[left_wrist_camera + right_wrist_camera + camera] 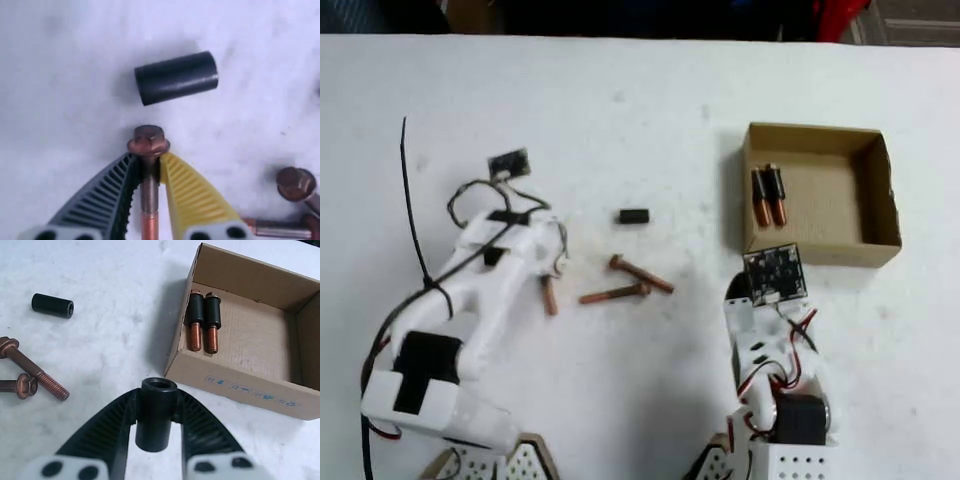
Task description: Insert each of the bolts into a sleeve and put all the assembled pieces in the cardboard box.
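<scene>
My left gripper (148, 160) is shut on the shank of a copper bolt (148, 140), whose head points at a black sleeve (176, 77) lying on the table just beyond it. In the high view this bolt (550, 297) sits at the left arm's tip. My right gripper (156, 396) is shut on a second black sleeve (156, 417), held upright in front of the cardboard box (240, 375). Two assembled pieces (203, 320) lie side by side in the box (820, 250). Two loose bolts (628, 283) lie crossed at the table's middle.
The loose sleeve (633, 216) lies between the arms, left of the box. The same two bolts (30, 371) lie beside the right gripper. A black cable (412, 210) trails over the table by the left arm.
</scene>
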Action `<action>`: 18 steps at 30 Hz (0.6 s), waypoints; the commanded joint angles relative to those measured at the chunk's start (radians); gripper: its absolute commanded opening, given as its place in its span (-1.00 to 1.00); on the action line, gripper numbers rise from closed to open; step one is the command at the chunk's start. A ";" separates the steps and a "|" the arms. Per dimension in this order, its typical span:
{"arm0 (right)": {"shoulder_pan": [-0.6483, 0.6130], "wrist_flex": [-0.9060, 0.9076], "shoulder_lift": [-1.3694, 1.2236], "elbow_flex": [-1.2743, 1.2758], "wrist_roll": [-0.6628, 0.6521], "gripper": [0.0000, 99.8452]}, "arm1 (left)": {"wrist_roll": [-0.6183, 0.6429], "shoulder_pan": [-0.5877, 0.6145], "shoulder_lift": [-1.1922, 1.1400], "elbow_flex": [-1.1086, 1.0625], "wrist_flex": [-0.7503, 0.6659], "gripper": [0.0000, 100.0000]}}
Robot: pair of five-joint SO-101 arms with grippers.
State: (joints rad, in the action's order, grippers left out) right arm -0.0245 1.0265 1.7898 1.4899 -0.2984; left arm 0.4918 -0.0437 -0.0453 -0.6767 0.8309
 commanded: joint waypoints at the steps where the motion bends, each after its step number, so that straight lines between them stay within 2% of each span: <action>1: 0.004 -0.025 0.012 -0.002 -0.005 -0.97 | -0.133 0.016 0.008 0.052 0.114 -0.92; 11: -0.188 -0.025 0.012 -0.002 -0.011 -0.97 | -0.382 0.015 0.010 0.183 0.388 -0.93; 18: -0.297 -0.028 0.012 -0.002 -0.012 -0.97 | -0.394 -0.047 0.151 0.232 0.523 -0.96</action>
State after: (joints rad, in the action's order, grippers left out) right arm -0.2808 1.0265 1.7898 1.4991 -0.2984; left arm 0.1097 -0.0453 -0.0345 -0.4941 1.2804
